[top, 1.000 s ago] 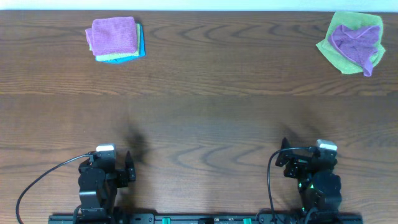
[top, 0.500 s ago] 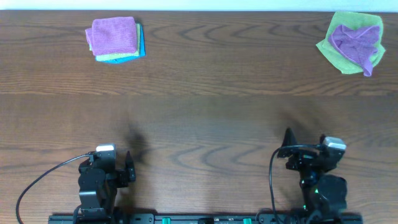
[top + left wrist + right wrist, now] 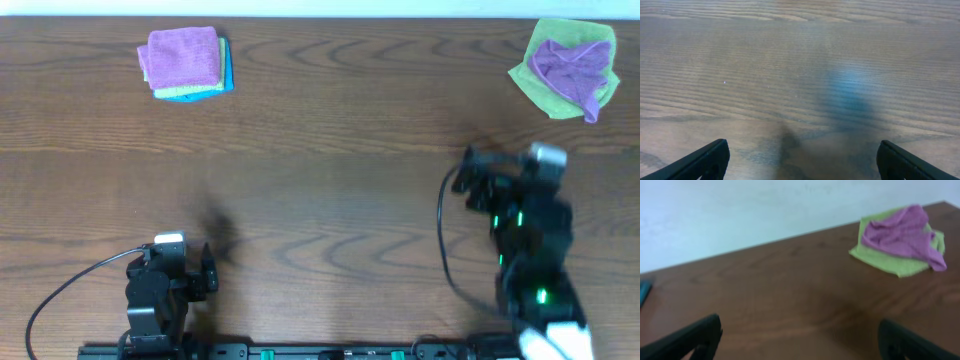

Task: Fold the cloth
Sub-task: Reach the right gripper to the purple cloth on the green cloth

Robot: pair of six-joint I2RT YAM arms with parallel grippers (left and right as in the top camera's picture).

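While cloth (image 3: 572, 62) lies crumpled on green cloth (image 3: 540, 90) at far right corner of surface (image 3: 340, 130), left hand (image 3: 800, 159) and right hand (image 3: 799, 340) hang spread wide, empty, well apart from it.

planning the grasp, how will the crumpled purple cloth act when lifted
Probably floppy: the purple cloth lies crumpled in soft folds, so it should drape from a pinch. Likely light, and fuzzy rather than slippery. It rests on the green cloth, which may drag along.

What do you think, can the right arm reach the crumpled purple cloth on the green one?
Probably yes: only bare table lies between the right arm, fingers open, and the purple cloth, which sits uncovered on the green cloth.
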